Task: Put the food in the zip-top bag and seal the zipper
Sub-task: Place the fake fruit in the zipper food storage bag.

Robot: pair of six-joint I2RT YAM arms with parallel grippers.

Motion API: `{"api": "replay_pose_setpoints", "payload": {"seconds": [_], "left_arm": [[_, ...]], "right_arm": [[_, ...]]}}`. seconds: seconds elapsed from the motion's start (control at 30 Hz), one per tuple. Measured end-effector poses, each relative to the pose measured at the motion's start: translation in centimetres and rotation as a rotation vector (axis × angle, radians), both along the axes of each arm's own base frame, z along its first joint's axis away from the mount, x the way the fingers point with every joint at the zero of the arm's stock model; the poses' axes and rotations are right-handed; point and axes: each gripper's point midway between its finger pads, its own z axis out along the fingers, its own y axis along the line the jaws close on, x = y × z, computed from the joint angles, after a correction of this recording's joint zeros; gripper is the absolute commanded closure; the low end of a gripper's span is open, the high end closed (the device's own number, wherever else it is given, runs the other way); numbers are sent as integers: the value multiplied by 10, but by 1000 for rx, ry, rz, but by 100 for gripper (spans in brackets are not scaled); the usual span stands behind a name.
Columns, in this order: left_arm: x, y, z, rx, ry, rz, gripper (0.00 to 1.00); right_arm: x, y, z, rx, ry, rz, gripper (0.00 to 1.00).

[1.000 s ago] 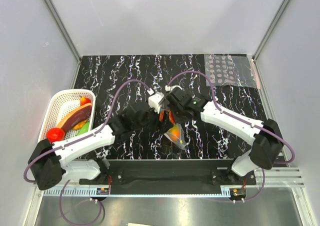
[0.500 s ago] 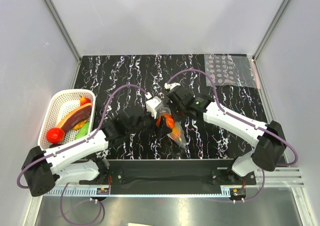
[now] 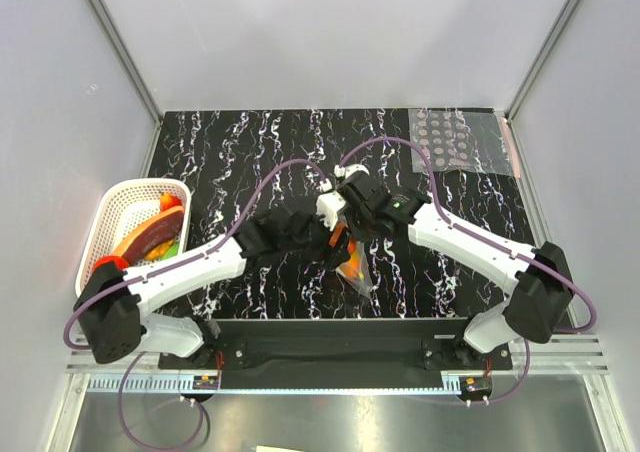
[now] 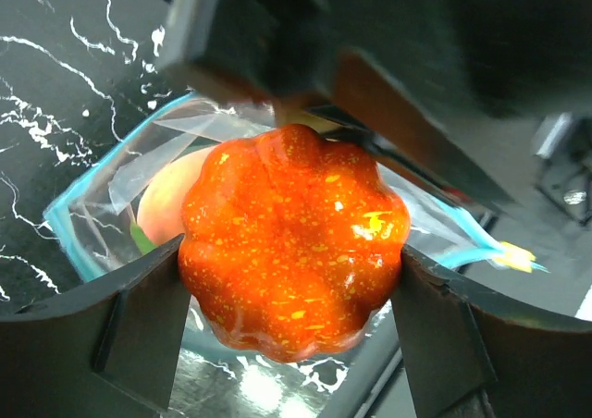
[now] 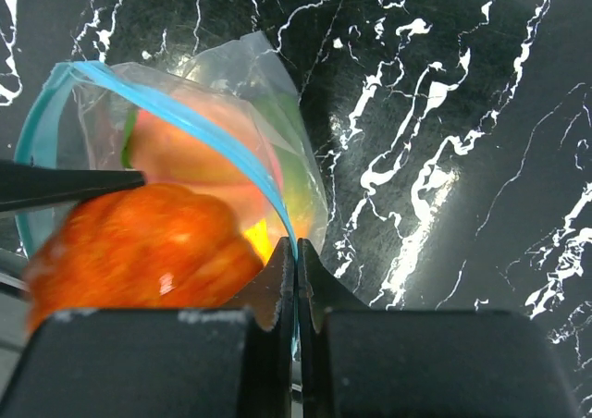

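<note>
- Compared with half a second ago, the left arm (image 3: 190, 272) reaches further across the counter (image 3: 250, 152). Its left claw (image 4: 291, 288) now sits right against the right claw (image 5: 296, 284).
- From above, the orange fruit (image 4: 291, 242) was plain to see then; now it is almost hidden between the two claws.
- The zip-top bag (image 5: 264, 85) is where it was, mid-counter toward the near edge, just below both claws.
- The left claw clamps the orange fruit, one finger on each side, right at the bag's open mouth.
- The right claw is pinched tight on the zipper (image 5: 185, 122), holding that edge up.
- The bag's long axis runs from the claws toward the near edge, leaning a little right. Its mouth faces up toward the claws, with the zipper bowed into an open loop.
- A peach-pink fruit (image 4: 166, 196) already sits inside the bag, behind the orange one.
- We cannot tell whether the bag's bottom rests on the counter.
</note>
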Motion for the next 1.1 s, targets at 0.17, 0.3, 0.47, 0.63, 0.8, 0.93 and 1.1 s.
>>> {"api": "replay_pose_setpoints", "payload": {"seconds": [0.17, 0.3, 0.47, 0.63, 0.8, 0.93, 1.1], "left_arm": [[-1, -1, -13, 52, 16, -23, 51], [-8, -3, -13, 51, 26, -71, 48], [-18, -10, -5, 19, 71, -136, 28], [-25, -16, -8, 6, 113, -172, 16], [-25, -16, -11, 15, 124, -173, 2], [-24, -15, -7, 24, 125, -167, 1], [-20, -14, 1, 25, 102, -153, 1]], "right_arm": [[2, 2, 2, 11, -10, -5, 100], [4, 2, 3, 21, -18, -7, 100], [4, 2, 10, 50, -26, -12, 100], [2, -1, 7, 60, -9, -21, 100], [1, -4, 3, 57, 3, -25, 100], [2, -3, 5, 70, -6, -27, 100], [3, 1, 7, 96, -11, -18, 100]]}}
